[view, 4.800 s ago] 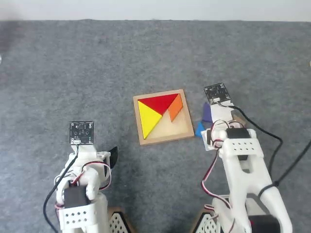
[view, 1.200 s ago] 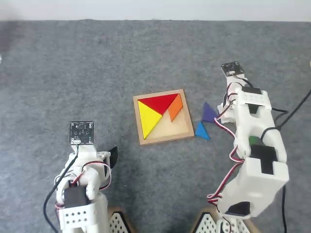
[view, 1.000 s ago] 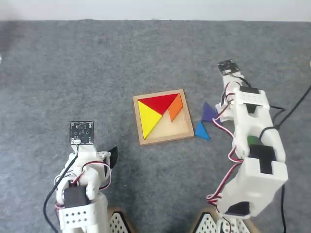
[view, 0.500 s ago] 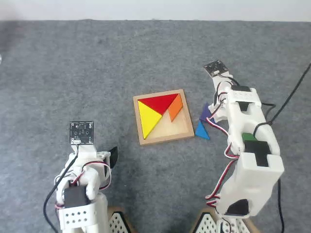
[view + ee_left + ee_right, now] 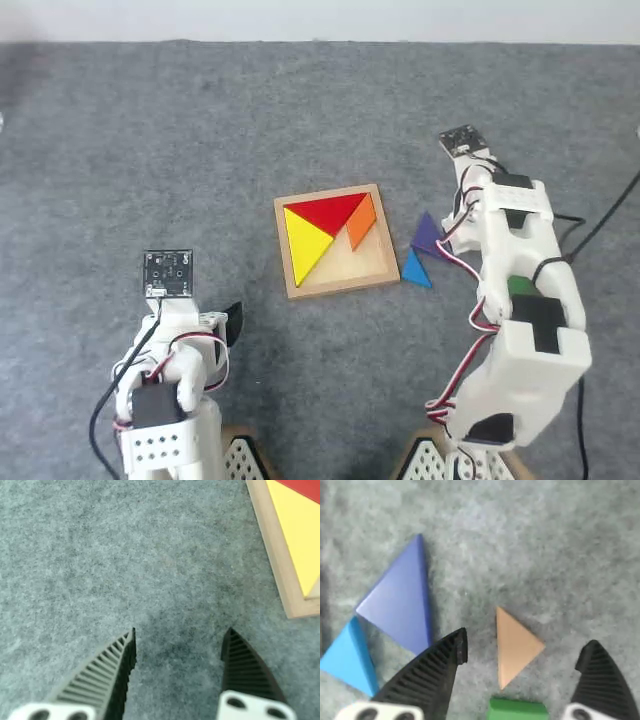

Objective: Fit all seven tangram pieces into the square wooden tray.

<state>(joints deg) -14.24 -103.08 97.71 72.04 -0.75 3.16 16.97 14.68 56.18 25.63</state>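
Right gripper [image 5: 527, 641] spread around tan triangle [image 5: 516, 645], purple triangle [image 5: 400, 605] just beside

Grey cloth table cover [image 5: 150, 150]: felt-like, fuzzy, rough, matt. Square pale wooden tray [image 5: 365, 262]: bare wood, smooth, matt. Yellow triangle piece [image 5: 305, 245], red triangle piece [image 5: 328, 212] and orange parallelogram piece [image 5: 362, 222]: smooth, evenly coloured, low sheen. Purple triangle piece [image 5: 400, 602] and light blue triangle piece [image 5: 350, 662]: smooth faces, soft satin sheen. Tan triangle piece [image 5: 516, 645]: looks like plain wood, matt. Green piece [image 5: 515, 711]: smooth, matt. Left gripper [image 5: 180, 632] and right gripper [image 5: 527, 637]: black plastic fingers [image 5: 112, 670], ribbed inner faces, matt, on white plastic bases. White arm bodies [image 5: 520, 300]: hard plastic, smooth, faintly glossy.
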